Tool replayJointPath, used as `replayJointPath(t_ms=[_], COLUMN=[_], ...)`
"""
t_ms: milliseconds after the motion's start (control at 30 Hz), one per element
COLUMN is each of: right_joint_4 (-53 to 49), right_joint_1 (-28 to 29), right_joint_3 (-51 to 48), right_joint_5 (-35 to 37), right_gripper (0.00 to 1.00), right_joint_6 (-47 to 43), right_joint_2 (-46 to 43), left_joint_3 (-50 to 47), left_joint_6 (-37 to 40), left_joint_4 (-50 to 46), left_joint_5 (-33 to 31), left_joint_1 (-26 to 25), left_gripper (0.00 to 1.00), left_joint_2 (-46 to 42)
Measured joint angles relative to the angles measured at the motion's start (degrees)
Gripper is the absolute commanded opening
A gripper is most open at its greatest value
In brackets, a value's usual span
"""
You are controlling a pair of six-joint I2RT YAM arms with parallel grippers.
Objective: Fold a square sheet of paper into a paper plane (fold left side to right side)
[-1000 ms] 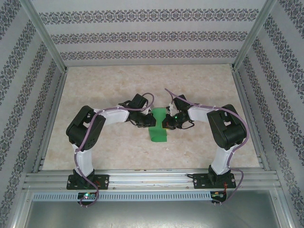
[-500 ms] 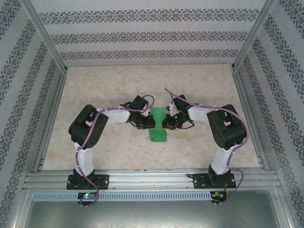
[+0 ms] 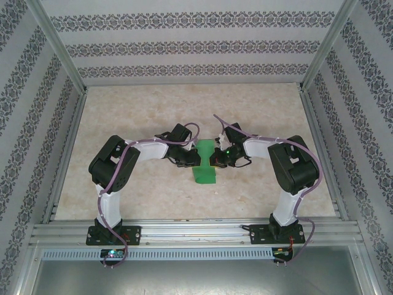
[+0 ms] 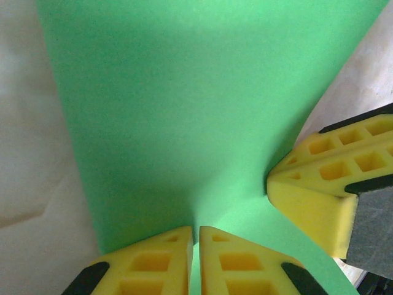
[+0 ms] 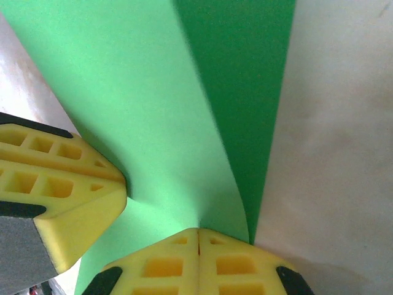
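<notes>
At the centre of the table [image 3: 141, 117], the green paper sheet [image 3: 204, 173] is pinched mid-length. The left gripper [image 4: 195, 239] clamps its 9 o'clock edge and the right gripper [image 5: 198, 236] its 3 o'clock edge. Over 1 second only the left arm [image 3: 115, 167] shifted slightly, so the fold has not advanced.

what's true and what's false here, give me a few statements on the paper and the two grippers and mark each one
1. The green paper sits between the two grippers. True.
2. The right gripper hangs open, clear of the paper. False: it is shut on the paper's edge.
3. The left gripper is shut on the paper. True.
4. The paper lies in the far left corner of the table. False: it is near the table's middle.
</notes>
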Motion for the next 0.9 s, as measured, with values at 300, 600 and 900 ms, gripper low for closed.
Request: replayJointPath(t_ms=[300,600,900], right_joint_4=[2.9,7.3,8.9], right_joint_1=[0.0,0.2,1.6], right_joint_3=[-1.7,0.0,3.5], right_joint_5=[-1.0,-1.9,-1.9], right_gripper=[0.0,0.0,0.0], right_joint_6=[2.8,4.7,5.3], right_joint_2=[-3.9,-2.7,2.5], left_joint_3=[0.0,0.0,0.0], left_joint_6=[0.0,0.0,0.0], left_joint_4=[0.0,0.0,0.0], left_joint_5=[0.0,0.0,0.0], left_joint_1=[0.0,0.0,0.0], left_gripper=[0.14,0.14,0.14], left_joint_2=[0.0,0.0,0.1])
